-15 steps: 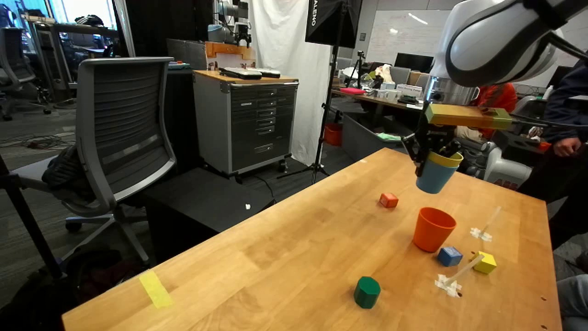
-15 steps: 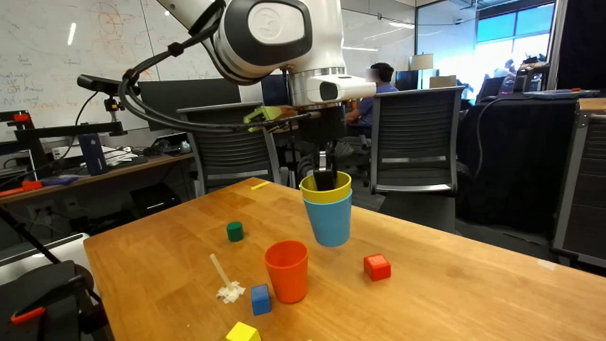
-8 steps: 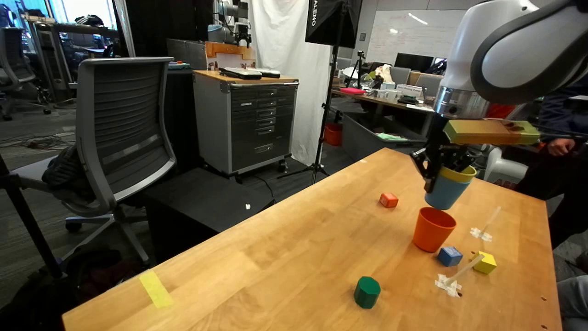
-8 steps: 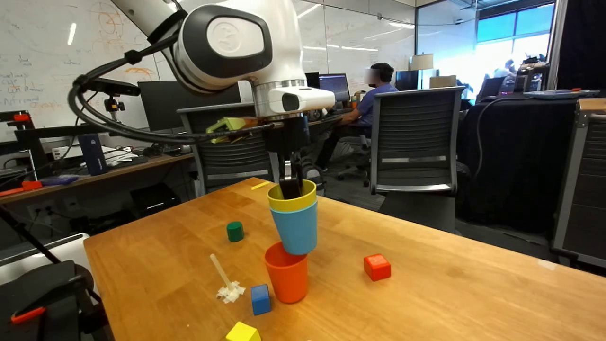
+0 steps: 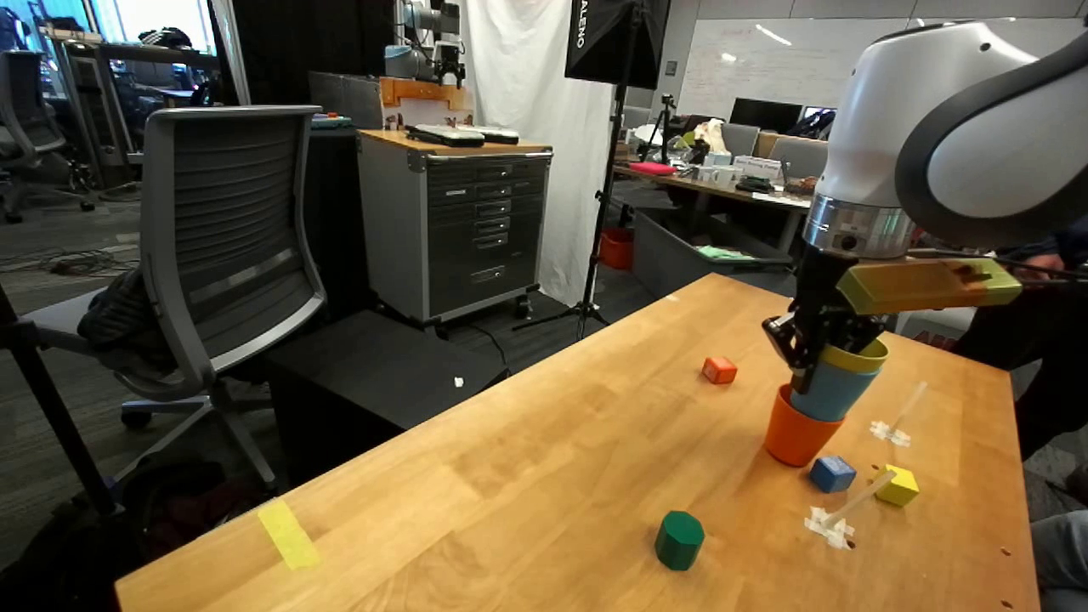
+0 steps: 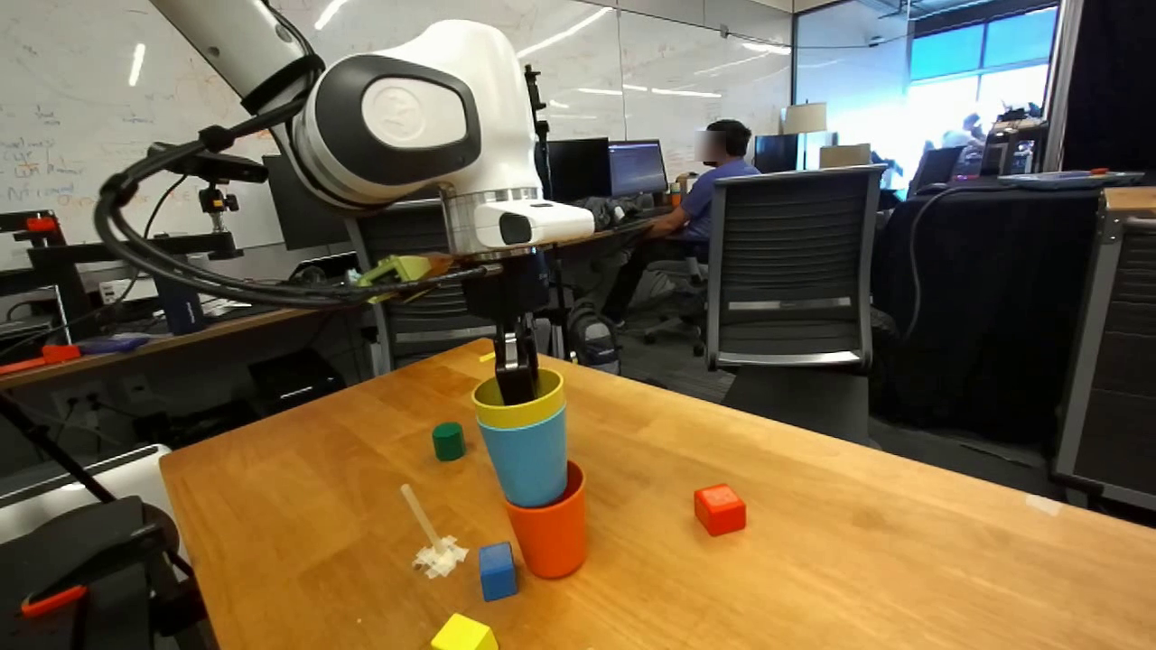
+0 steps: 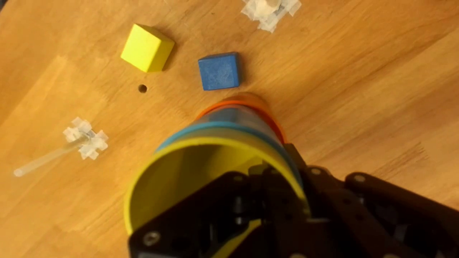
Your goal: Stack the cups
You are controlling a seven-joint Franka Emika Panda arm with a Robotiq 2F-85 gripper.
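Room behind: office-like lab; a whiteboard [image 6: 72, 108] spans the upper left of an exterior view, and a person [image 6: 709, 199] sits at a desk toward its upper right.
Wooden table [image 5: 510, 476]: a pale, grainy top cutting diagonally across the lower right of the frame.
Orange cup [image 6: 553, 542]: upright on the table, mouth up, at lower centre.
Blue cup [image 6: 524, 462] and yellow cup [image 6: 517, 415]: yellow nested in blue, only its rim band showing; the pair is held at the orange cup's mouth. The blue base looks just within the orange rim; you cannot tell how deep.
Gripper [image 7: 278, 163]: clamped on the walls of both nested cups, with the inner finger [image 6: 517, 384] down inside yellow and the outer finger [image 5: 801, 374] along blue's outside.
Last nest: you appear to be seating the pair in orange, which would finish the stack.
Lean: the pair tips toward the left edge at its yellow rim [image 6: 492, 415]; ease it upright and centre the blue base before pressing lower.
Orange rim: your outer finger may catch on it, so descend slowly and stop at any drag.
Blue cube [image 6: 498, 571]: just beside the orange cup; a sideways push could slide the cup into it.
Release: once the pair sits, spread the fingers slightly, then rise straight so the inner one does not lift yellow.
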